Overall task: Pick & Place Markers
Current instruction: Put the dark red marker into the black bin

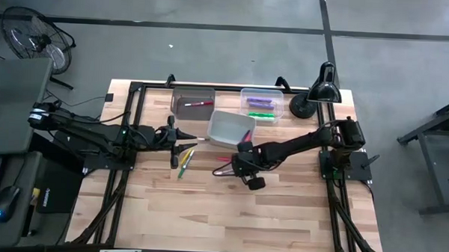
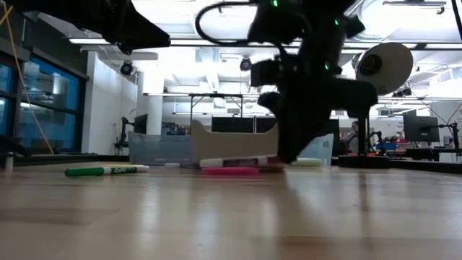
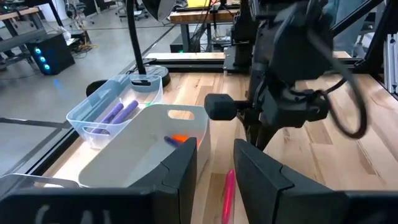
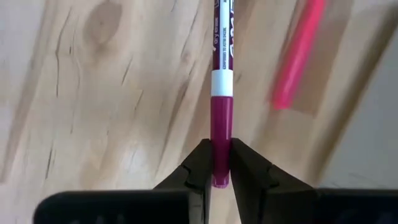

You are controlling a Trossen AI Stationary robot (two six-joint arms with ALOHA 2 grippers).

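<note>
Markers, as found:

A magenta-capped marker (image 4: 222,93) with a white barrel is held just above the wood, its cap pinched between two dark fingers. A pink marker (image 4: 298,56) lies just beside it, apart. A green marker (image 2: 105,171) with a white barrel lies flat and well apart from these; beside it, in the high view, lies a yellow one (image 1: 190,157). One red marker (image 1: 198,104) lies in the grey bin. Purple markers (image 3: 118,112) lie in the clear bin. An orange marker (image 3: 180,139) lies in the white bin.
</note>
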